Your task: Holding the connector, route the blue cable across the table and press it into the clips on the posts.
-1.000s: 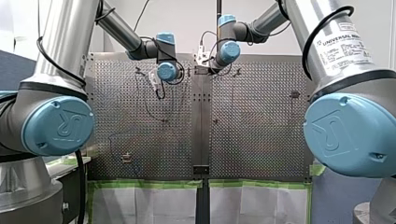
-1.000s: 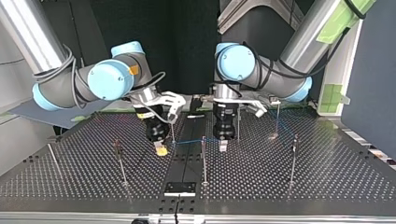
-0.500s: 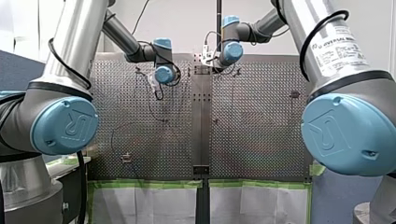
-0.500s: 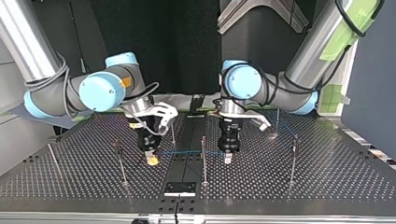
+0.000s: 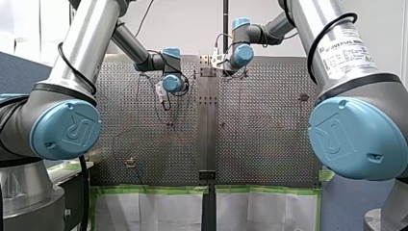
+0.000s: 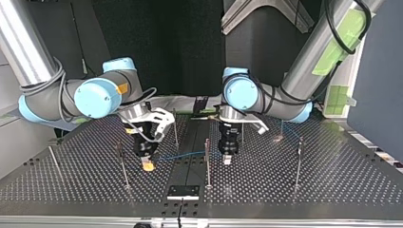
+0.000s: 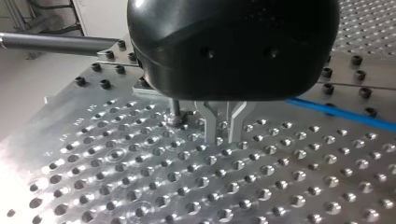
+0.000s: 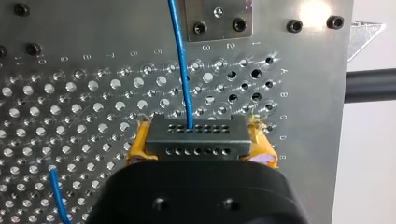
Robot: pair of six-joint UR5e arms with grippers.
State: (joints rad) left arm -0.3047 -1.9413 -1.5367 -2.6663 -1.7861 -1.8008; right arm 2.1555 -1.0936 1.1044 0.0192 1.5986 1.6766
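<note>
Two arms reach to the far end of the perforated table point(image 5: 264, 139) in the front view, my left arm point(image 5: 127, 41) and my right arm point(image 5: 269, 24), with their wrists close on either side of the middle strip point(image 5: 208, 120). The grippers are too small to read there. Top view: the right gripper point(image 6: 148, 164) is at the view's left, yellow at its tip and low over the table. The left gripper point(image 6: 227, 159) points down just right of the centre post point(image 6: 207, 164). The blue cable point(image 6: 183, 155) runs from the right gripper across to that post and on to the left gripper. Whether it is pressed in at the post cannot be told. Another stretch lies near the side post point(image 6: 298, 164) at the view's right. Left wrist view: the metal fingers point(image 7: 211, 122) stand apart with a clear gap between them, tips just above the holes. The cable comes in from the side and goes under the black housing, so a grip on it cannot be told. Right wrist view: the yellow pads point(image 8: 139, 145) are clamped on the grey connector point(image 8: 196, 140), one at each end. The cable leaves the connector's holes and runs straight ahead past a bolted plate point(image 8: 218, 18).
</note>
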